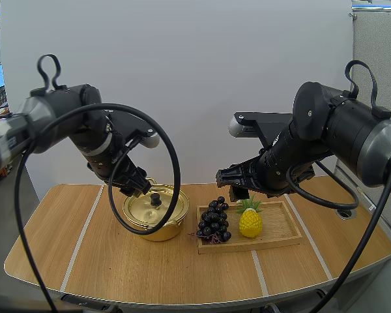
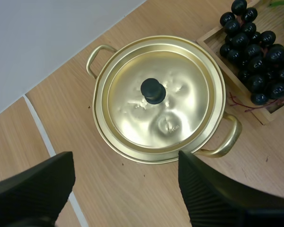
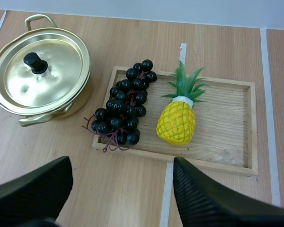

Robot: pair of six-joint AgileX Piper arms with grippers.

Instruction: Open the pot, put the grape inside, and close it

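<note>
The left gripper (image 1: 135, 185) hangs spread open just above the lidded pot (image 1: 158, 229), seemingly lined up for its black knob (image 1: 156, 198), while the right gripper (image 1: 223, 177), likewise open, waits over the wooden tray (image 1: 247, 246) where the grapes (image 1: 213, 220) lie beside a toy pineapple (image 1: 250, 222).

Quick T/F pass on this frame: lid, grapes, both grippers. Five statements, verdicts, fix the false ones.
1. The lid sits on the pot. True.
2. The bunch of grapes is inside the pot. False: it lies on the wooden tray, beside the pineapple.
3. The left gripper is shut on the lid. False: it is open above the pot, holding nothing.
4. The right gripper is open. True.
5. The wooden tray stands beside the pot. True.
</note>
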